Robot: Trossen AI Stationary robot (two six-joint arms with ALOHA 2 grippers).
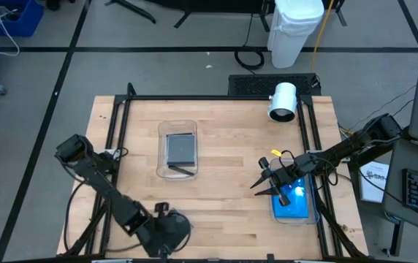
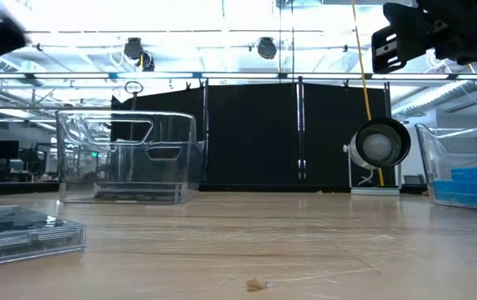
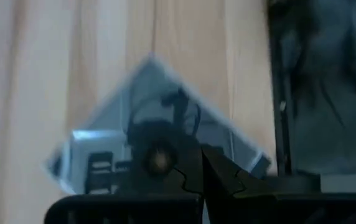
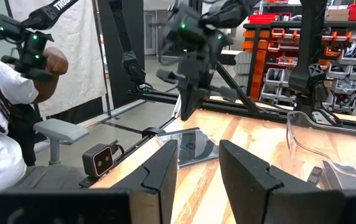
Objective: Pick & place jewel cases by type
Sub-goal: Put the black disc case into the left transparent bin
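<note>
A grey jewel case with a clear front (image 3: 159, 118) lies flat on the table near its front edge, left of the middle (image 2: 22, 231). My left gripper (image 4: 185, 111) hangs shut just above it, slanting down, and touches nothing that I can see. In the high view that gripper (image 1: 166, 228) covers the case. A dark jewel case (image 1: 181, 150) lies in a clear tub (image 1: 162, 157) left of the table's middle, toward the back. Blue jewel cases (image 1: 297, 201) lie in a second tub at the right. My right gripper (image 1: 265, 183) stands open beside that tub, level, with nothing between its fingers.
A white round lamp-like device (image 1: 283, 102) stands at the table's far edge. A black frame rail (image 1: 121, 124) runs along the left and right sides. Bare wood lies between the two tubs. A person (image 4: 0, 106) sits beyond the table's front edge.
</note>
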